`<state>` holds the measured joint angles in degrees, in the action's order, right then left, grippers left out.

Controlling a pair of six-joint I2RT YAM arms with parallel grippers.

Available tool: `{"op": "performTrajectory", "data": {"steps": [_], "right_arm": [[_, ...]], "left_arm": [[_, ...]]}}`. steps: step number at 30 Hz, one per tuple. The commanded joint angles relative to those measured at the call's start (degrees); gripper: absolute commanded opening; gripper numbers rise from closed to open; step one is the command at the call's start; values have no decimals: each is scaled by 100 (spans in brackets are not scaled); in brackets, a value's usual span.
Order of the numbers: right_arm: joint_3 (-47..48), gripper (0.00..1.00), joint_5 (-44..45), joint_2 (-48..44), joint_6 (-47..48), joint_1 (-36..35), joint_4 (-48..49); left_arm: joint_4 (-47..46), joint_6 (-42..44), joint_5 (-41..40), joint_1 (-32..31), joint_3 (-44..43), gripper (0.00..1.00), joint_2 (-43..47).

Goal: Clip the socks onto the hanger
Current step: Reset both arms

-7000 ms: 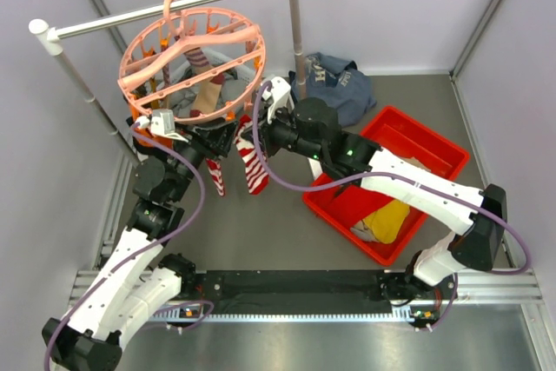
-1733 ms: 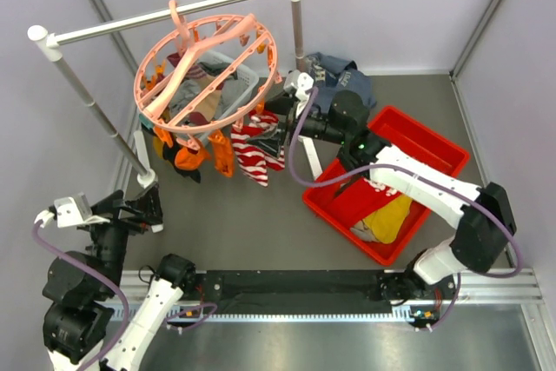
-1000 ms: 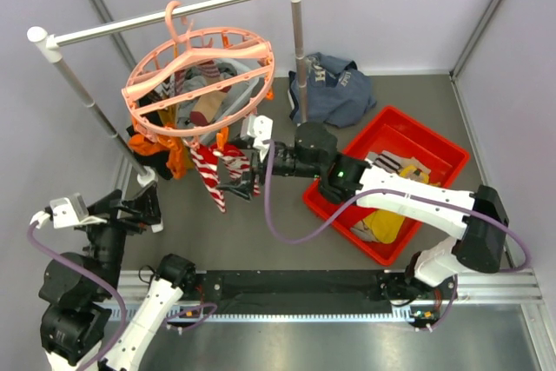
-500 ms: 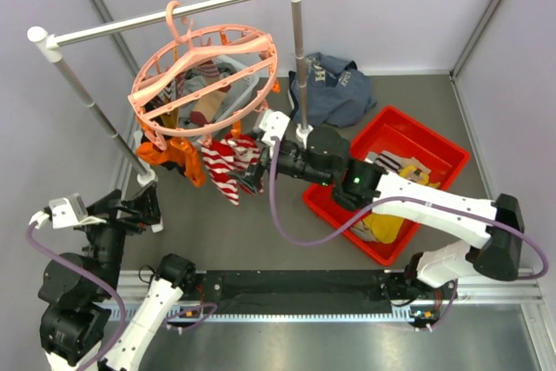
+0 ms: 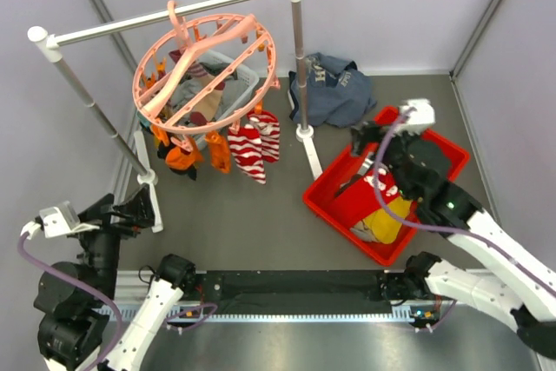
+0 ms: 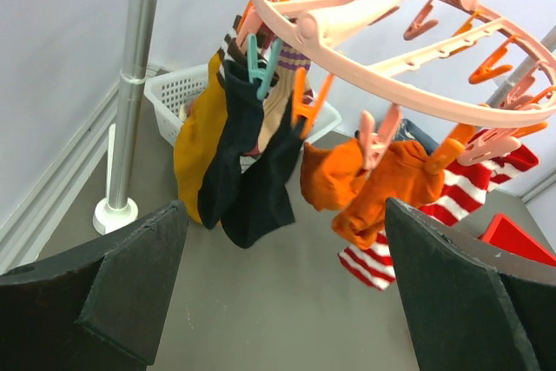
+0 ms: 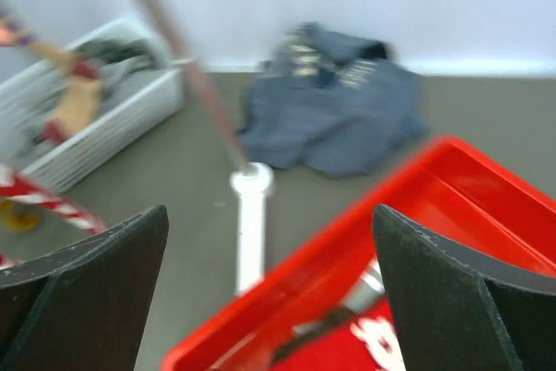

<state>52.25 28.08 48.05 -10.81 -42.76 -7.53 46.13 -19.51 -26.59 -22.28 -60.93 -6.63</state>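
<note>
Hanger: The salmon-pink ring hanger (image 5: 198, 51) is hanging by its hook from the rail of the white-and-grey stand (image 5: 104, 25), near the rail's middle, and is riding tilted rather than level.
Facing: Seen from overhead, its curved main crossbar is running from the near-left rim to the far-right rim, and the pegs are pointing down.
Socks: Red-and-white striped socks (image 5: 254, 147) are dangling from the near-right rim and orange socks (image 6: 382, 184) from the near rim. A dark sock (image 6: 252, 171) and a yellow sock (image 6: 195, 145) are hanging toward the left post.
Long axis: Each sock is hanging lengthwise, toe toward the floor (image 5: 252, 215).
Left claw: The left gripper (image 5: 143, 208) is hovering well above the floor beside the stand's left foot, jaws spread wide and gripping nothing. It is looking up at the ring, well apart from it.
Right claw: The right gripper (image 7: 269, 215) is hovering over the red bin (image 5: 343, 204), released and empty, its own view blurred. The stand's right post is standing between it and the hanger.
Edges: The striped socks are hanging just beside the right post, and the left post is standing close to the left wall. A white basket (image 6: 187, 97) is sitting under the ring, and a navy garment (image 5: 334, 89) is lying behind the right post's foot.
Open room: Bare grey floor is stretching between the hanging socks and the arm bases.
</note>
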Motion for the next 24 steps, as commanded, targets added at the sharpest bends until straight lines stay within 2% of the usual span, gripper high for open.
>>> {"op": "performTrajectory", "data": {"steps": [1, 6, 13, 17, 24], "right_arm": [[-311, 99, 1629, -1006, -440, 224, -863], [-645, 99, 2648, -2244, -466, 225, -1312], [-901, 99, 3002, -3520, -97, 233, -1286], [-909, 99, 3055, -3820, 113, 225, -1181], [-857, 99, 3046, -3830, 193, 233, -1251]], "left_arm": [[-183, 87, -153, 5, -139, 99, 92], [-113, 105, -294, 5, -200, 99, 118], [-122, 131, -321, 5, -174, 99, 180], [-122, 158, -312, 5, -200, 99, 171], [-95, 184, -347, 5, -235, 99, 197]]}}
